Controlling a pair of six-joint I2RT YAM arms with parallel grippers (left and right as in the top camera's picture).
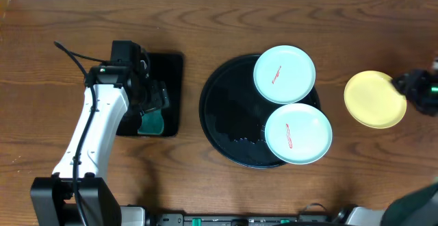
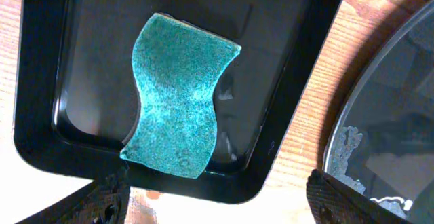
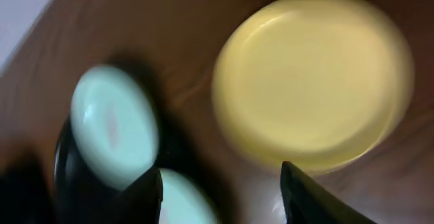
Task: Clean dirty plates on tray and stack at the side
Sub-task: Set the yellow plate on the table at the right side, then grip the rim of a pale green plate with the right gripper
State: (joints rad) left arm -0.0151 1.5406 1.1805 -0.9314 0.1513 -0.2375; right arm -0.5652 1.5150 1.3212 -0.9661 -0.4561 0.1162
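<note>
Two pale mint-green plates, each with a thin red streak, lie on the round black tray (image 1: 226,113): one at the back (image 1: 284,74), one at the front right (image 1: 298,133). The pale yellow plate (image 1: 374,100) lies on the wood to the right of the tray; it also shows in the right wrist view (image 3: 312,78). My right gripper (image 3: 220,176) is open and empty just right of the yellow plate (image 1: 414,85). My left gripper (image 2: 217,197) is open and empty above the middle of the rectangular tray, over a teal sponge (image 2: 180,98).
The small rectangular black tray (image 1: 171,68) holding the sponge (image 1: 152,123) sits left of the round tray. A wet smear lies on the round tray's floor (image 1: 243,140). Bare wood lies between the two trays.
</note>
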